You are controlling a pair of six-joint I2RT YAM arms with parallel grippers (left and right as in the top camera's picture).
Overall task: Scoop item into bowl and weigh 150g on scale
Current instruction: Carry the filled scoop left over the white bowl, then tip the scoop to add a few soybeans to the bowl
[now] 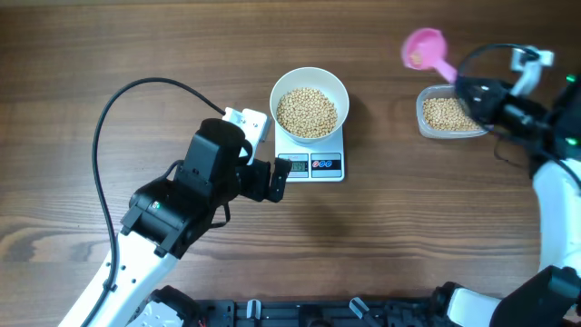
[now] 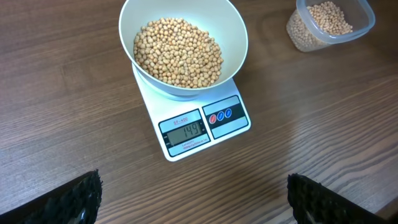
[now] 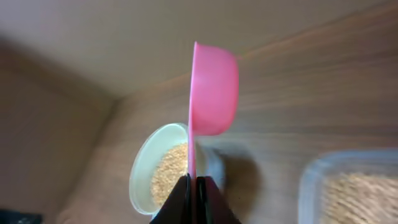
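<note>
**A:** While the bench [image 1: 109, 54] itself gives no trouble, what worries you here?

**B:** Biggest thing first. The left claw [image 1: 272, 180] hangs spread as wide as it goes, gripping nothing, just on the near-left side of the scale [image 2: 152, 102]. A nudge against the scale would push it along or upset the reading.

**A:** And the bowl [image 2: 231, 25]?

**B:** It sits on the scale, mid-bench and toward the far edge, well filled with beans [image 2: 178, 53]. The display [image 2: 185, 132] looks to read 149, a hair short of the target. That's the trap.

**A:** Overshoot?

**B:** Yes. The right claw [image 3: 194, 199] is pinched tight on the handle of the pink scoop [image 3: 214, 87]. It is held up near the far edge toward the right corner, close by the tub [image 1: 421, 107] of spare beans. I can see that the scoop carries some beans. A full tip into the bowl would likely run past the mark — I'd judge it wants only a few.

**A:** Smallest risk?

**B:** The beans themselves. They're round and hard-looking, so any that clip the rim could bounce off and roll across the bench.
</note>
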